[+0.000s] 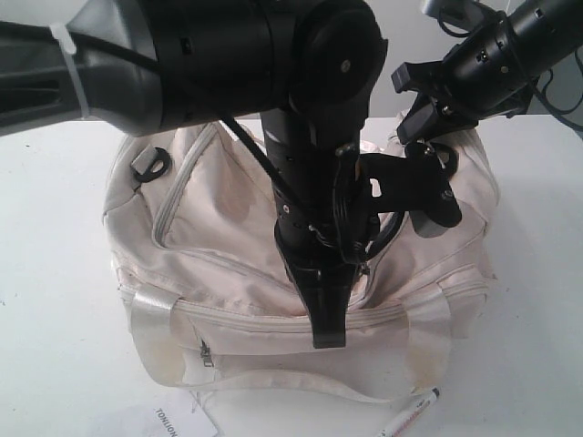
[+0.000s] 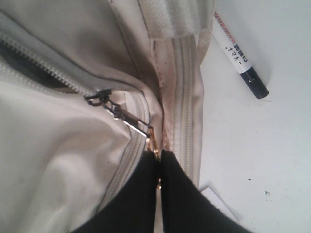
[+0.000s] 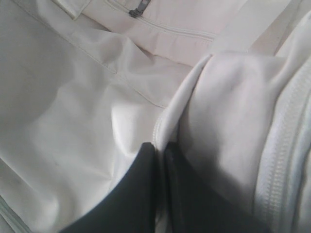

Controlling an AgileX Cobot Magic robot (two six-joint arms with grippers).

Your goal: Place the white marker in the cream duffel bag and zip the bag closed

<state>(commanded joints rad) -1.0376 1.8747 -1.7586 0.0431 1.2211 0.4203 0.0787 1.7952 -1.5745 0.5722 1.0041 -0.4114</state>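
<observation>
White table (image 1: pixel 55 273), marker (image 2: pixel 240 56) beside bag (image 1: pixel 219 228), left pincer (image 2: pixel 159 158) gripping keyring (image 2: pixel 153 143), right pincer (image 3: pixel 160 149) gripping bag

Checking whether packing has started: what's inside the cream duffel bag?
The cream duffel bag is part-unzipped: only dark lining shows; fabric hides the rest. The white marker lies outside on the table.

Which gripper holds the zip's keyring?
The left gripper: its fingers pinch the gold keyring. The right gripper pinches only bag fabric.

On the desk (image 1: pixel 55 346), the cream duffel bag (image 1: pixel 228 228) sits behind the white marker (image 1: pixel 412 411) at right and a paper tag (image 1: pixel 164 423) at left.
</observation>
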